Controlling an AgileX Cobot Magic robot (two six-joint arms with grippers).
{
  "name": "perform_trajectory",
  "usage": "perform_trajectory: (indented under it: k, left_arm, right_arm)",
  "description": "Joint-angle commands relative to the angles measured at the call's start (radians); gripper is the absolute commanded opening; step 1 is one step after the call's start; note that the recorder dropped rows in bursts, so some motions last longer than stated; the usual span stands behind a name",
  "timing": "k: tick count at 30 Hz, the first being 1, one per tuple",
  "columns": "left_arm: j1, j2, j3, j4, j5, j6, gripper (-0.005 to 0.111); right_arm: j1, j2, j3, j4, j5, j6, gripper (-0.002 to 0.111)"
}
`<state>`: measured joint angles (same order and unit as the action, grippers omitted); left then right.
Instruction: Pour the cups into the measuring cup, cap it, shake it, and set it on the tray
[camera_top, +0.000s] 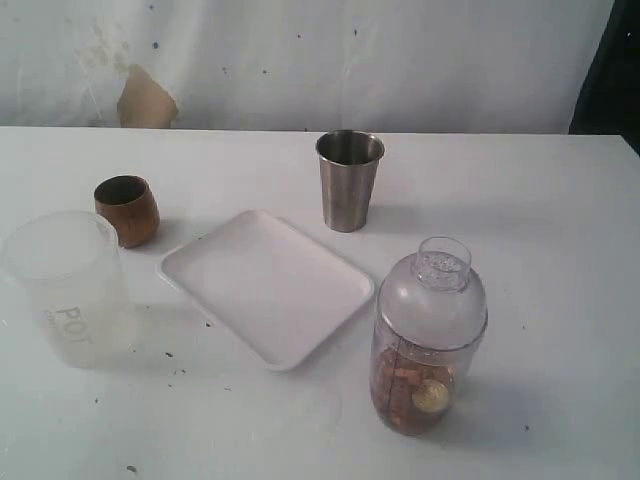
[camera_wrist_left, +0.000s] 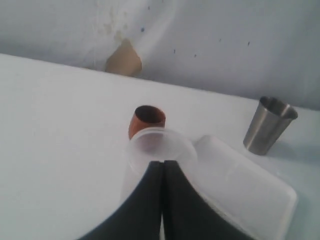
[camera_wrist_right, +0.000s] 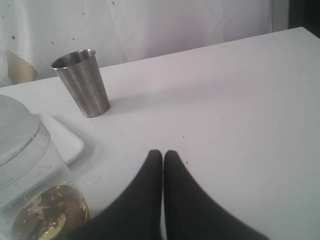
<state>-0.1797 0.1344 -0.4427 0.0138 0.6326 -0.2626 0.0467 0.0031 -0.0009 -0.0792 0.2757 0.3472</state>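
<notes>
From my console the pouring looked finished. The measuring cup (camera_top: 428, 340) stood upright on the table (camera_top: 540, 220) with brown pieces and one pale golden lump filling its lower part, and a clear domed lid (camera_top: 441, 285) sat on top of it, so I counted the capping as done too. Whether it had been shaken I could not tell from the feeds. It was not on the tray (camera_top: 265, 285). It stood just beside the tray's near right corner, and the tray itself held nothing. The wooden cup (camera_top: 127, 210) sat upright off the tray's far left side and looked empty as far as I could see into its dark bowl. The steel tumbler (camera_top: 349, 185) stood upright beyond the tray's far edge, its inside too shadowed for me to judge. A frosted container (camera_top: 68, 290) marked "POT" stood near the wooden cup. Neither arm showed in the exterior view. The left gripper (camera_wrist_left: 162, 167) had its fingers pressed together with nothing between them and pointed toward the frosted container. The right gripper (camera_wrist_right: 163, 157) was likewise closed and empty, with the measuring cup close beside it. By my reckoning, what was left was to open that right claw, take the capped cup, shake it if needed, and set it on the tray.
</notes>
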Motion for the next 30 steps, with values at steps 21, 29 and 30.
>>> perform_trajectory:
  k: [21, 29, 30]
  left_arm:
    - [-0.002, -0.134, 0.443, -0.046, -0.595, 0.009, 0.000]
    - [-0.002, -0.134, 0.443, -0.028, -0.526, 0.108, 0.000]
    - [-0.002, -0.134, 0.443, -0.030, -0.526, 0.106, 0.000]
  right_arm:
    - [0.004, -0.003, 0.001, -0.001, -0.013, 0.000, 0.000]
    - [0.004, -0.003, 0.001, -0.001, -0.013, 0.000, 0.000]
    - [0.004, -0.003, 0.001, -0.001, -0.013, 0.000, 0.000]
